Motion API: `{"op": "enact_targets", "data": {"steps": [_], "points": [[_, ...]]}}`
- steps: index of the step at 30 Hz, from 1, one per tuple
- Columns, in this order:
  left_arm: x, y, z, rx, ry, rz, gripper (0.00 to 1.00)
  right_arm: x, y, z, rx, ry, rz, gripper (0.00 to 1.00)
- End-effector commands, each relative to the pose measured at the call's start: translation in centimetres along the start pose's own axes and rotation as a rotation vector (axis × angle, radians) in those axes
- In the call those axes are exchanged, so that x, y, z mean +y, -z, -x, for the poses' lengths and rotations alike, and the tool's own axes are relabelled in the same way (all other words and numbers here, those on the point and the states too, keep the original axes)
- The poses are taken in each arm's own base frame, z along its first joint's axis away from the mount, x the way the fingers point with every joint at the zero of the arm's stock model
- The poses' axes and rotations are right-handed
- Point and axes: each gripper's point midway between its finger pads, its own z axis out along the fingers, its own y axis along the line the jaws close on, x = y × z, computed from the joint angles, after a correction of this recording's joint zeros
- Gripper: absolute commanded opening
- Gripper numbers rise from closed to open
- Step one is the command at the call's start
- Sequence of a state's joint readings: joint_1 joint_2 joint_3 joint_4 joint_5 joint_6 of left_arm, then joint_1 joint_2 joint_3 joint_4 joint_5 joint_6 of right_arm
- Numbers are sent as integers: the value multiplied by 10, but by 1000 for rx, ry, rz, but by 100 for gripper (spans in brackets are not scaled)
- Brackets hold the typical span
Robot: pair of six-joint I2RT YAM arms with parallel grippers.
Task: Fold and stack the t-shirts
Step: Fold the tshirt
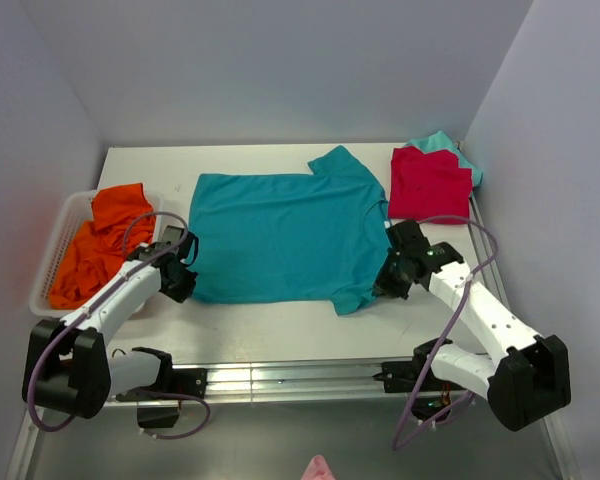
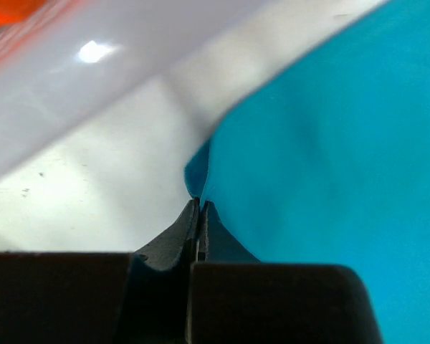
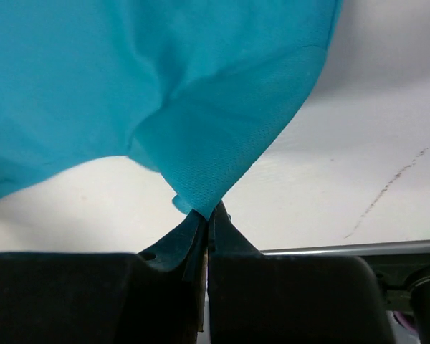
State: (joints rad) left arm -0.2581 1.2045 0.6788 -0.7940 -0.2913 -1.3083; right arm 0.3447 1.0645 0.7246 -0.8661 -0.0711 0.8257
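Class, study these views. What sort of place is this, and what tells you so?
Probably a robot test bench in a lab, not a home: a white table boxed in by plain walls, a left arm and right arm bolted at its near edge, and a teal t-shirt spread flat for folding.

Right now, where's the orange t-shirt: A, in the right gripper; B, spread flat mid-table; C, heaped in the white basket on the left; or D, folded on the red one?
C: the orange t-shirt lies crumpled in the white basket at the left of the top view.
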Motion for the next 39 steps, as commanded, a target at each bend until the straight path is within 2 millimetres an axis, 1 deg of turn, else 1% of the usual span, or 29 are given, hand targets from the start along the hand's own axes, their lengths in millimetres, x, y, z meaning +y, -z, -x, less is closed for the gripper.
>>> {"op": "enact_targets", "data": {"steps": [1, 7, 11, 12, 13, 15, 16, 18, 19, 20, 21, 22, 23, 24, 25, 26, 27, 28, 29, 30, 31, 32, 33, 34, 35, 36, 37, 38, 39], "points": [[-15, 15, 9, 4, -23, -25, 0, 18, 24, 15, -39, -12, 23, 0], [-41, 25, 22, 5, -18, -69, 0, 40, 30, 35, -56, 3, 37, 0], [-57, 24, 29, 15, -18, -79, 0, 54, 27, 51, -75, 16, 36, 0], [-60, 22, 30, 20, -18, -72, 0, 55, 22, 54, -67, 20, 19, 0], [-67, 24, 36, 12, -13, -86, 0, 62, 25, 62, -86, 22, 25, 0], [-73, 20, 39, 14, -12, -77, 0, 65, 18, 71, -77, 31, 2, 0], [-81, 24, 46, 5, -6, -95, 0, 73, 22, 80, -96, 32, 16, 0], [-88, 19, 50, 11, -5, -84, 0, 77, 14, 93, -92, 30, -4, 0], [-99, 23, 59, -1, 2, -105, 0, 88, 19, 106, -115, 32, 14, 0], [-104, 21, 63, -3, 3, -108, 0, 89, 8, 114, -98, 34, -12, 0], [-108, 12, 65, 2, -2, -89, 0, 93, 4, 122, -102, 33, -21, 0], [-119, 13, 77, -13, 4, -106, 0, 106, 9, 139, -126, 31, -2, 0], [-124, 9, 82, -13, 3, -96, 0, 105, -11, 149, -93, 17, -44, 0], [-136, -2, 95, -15, 0, -89, 0, 121, -6, 171, -126, 11, -16, 0], [-143, -8, 100, -10, -2, -86, 0, 124, -11, 180, -116, 5, -31, 0], [-148, -13, 105, -5, -7, -68, 1, 122, -38, 186, -67, -6, -82, 0], [-150, -33, 104, 17, -25, -23, 0, 125, -44, 197, -62, -14, -92, 0], [-168, -30, 120, -2, -35, -56, 7, 143, -33, 218, -96, -17, -62, 0], [-174, -34, 123, 2, -49, -49, 21, 142, -58, 222, -54, -18, -103, 0], [-185, -43, 127, 3, -74, -50, 37, 160, -45, 249, -125, -16, -78, 26], [-189, -47, 129, 6, -76, -48, 69, 149, -48, 250, -115, -19, -153, 45], [-195, -49, 127, 25, -82, -61, 88, 143, -66, 252, -92, -30, -203, 62], [-195, -55, 126, 39, -88, -48, 96, 141, -67, 256, -96, -45, -224, 72], [-200, -50, 134, 32, -70, -59, 98, 134, -60, 263, -113, -65, -257, 87], [-202, -48, 136, 33, -66, -66, 99, 132, -60, 264, -114, -95, -262, 89], [-204, -42, 142, 21, -52, -80, 99, 118, -69, 255, -79, -107, -296, 89], [-203, -39, 144, 14, -46, -87, 100, 113, -72, 260, -95, -123, -282, 90], [-204, -35, 147, 6, -38, -98, 99, 111, -59, 262, -123, -139, -264, 89], [-204, -28, 150, -3, -29, -112, 99, 95, -66, 251, -96, -143, -296, 89]]}}
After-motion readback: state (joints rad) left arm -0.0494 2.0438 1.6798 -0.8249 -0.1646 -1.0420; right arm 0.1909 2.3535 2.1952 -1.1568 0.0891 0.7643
